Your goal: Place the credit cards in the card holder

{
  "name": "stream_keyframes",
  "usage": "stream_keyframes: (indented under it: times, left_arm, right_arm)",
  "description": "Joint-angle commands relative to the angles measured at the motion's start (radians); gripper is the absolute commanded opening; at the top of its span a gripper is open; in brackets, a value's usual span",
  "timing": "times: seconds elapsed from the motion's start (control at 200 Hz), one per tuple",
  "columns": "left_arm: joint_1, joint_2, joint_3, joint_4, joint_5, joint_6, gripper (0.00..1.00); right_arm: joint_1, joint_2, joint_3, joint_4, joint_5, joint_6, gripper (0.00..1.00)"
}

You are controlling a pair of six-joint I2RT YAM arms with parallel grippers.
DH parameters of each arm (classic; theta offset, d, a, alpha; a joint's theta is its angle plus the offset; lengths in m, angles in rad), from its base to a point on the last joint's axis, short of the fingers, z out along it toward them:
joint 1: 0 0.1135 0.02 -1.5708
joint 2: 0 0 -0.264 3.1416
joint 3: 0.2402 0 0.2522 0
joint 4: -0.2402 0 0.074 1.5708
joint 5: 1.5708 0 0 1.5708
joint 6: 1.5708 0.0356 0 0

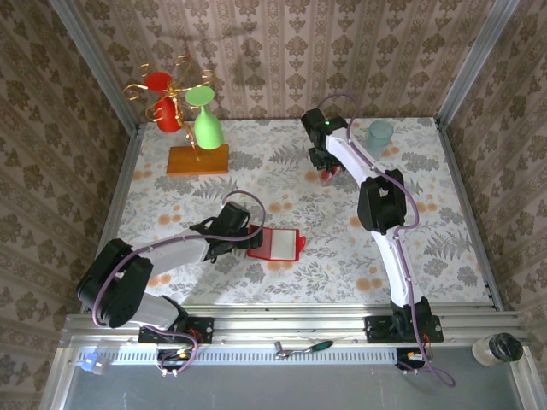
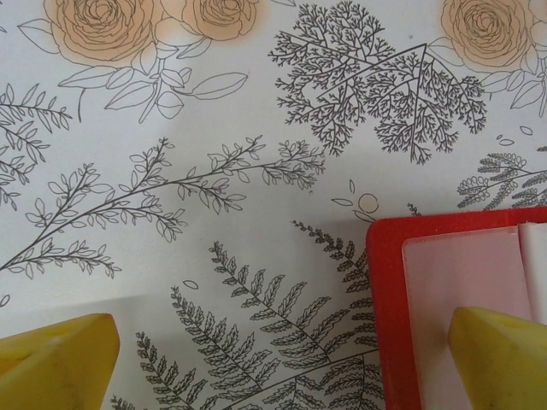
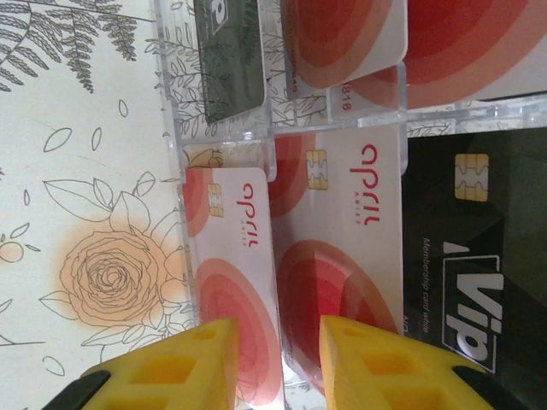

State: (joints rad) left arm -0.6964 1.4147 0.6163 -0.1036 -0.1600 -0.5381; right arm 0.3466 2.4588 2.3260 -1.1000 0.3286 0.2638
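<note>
While the top view is being gone through, card holder (image 1: 278, 243): being seen lying open on the floral table (image 1: 427, 248), red border round a pale pocket side, near the front middle.
top view, left gripper (image 1: 250, 237): being held right at the holder's left edge.
top view, right gripper (image 1: 325, 169): being held low over the far middle of the table, well apart from the holder, with a teal cup (image 1: 380, 135) near it on the right.
top view, back left corner: being taken up by an orange block (image 1: 198, 160) with a gold stand (image 1: 171, 90) carrying red and green glasses (image 1: 207, 128).
left wrist view, fingers (image 2: 55, 363): being kept spread wide, nothing being gripped. One yellow tip is being shown over bare cloth, the other over the holder's pale pocket. Can't tell if it's touching, tbh.
left wrist view, holder: its corner is being shown at the lower right, flat on the cloth.
right wrist view, credit cards (image 3: 342, 213): being shown side by side in a clear plastic rack (image 3: 171, 128). Two pale ones with red rings are being flanked by a black VIP card (image 3: 474, 282) on the right, with more cards in the row behind.
right wrist view, fingers (image 3: 167, 371): being held partly closed with a narrow gap, over where the two pale cards meet. No card is being pinched.
</note>
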Motion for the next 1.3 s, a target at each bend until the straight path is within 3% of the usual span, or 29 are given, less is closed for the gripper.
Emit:
stream_keyframes:
  times: [0.0,0.32,0.43,0.545,0.87,1.29]
  left_arm:
    - [0.007,0.007,-0.013,0.000,0.005,-0.005,1.00]
    - [0.008,-0.005,-0.027,0.002,0.000,-0.008,1.00]
    - [0.009,-0.005,-0.029,0.005,0.000,-0.009,1.00]
    - [0.008,-0.005,-0.032,0.010,0.002,-0.012,1.00]
    - [0.009,-0.007,-0.035,0.012,0.007,-0.014,1.00]
    - [0.007,-0.010,-0.039,0.019,0.007,-0.019,1.00]
  right_arm:
    - [-0.003,0.038,0.034,-0.035,-0.032,0.003,0.32]
    - [-0.003,0.047,0.034,-0.042,-0.067,0.012,0.30]
    - [-0.003,0.031,0.013,-0.034,-0.083,0.015,0.25]
    - [-0.002,-0.006,-0.043,-0.003,-0.104,0.020,0.16]
    - [-0.003,-0.109,-0.220,0.079,-0.155,0.022,0.06]
    - [0.000,-0.307,-0.556,0.236,-0.253,0.067,0.04]
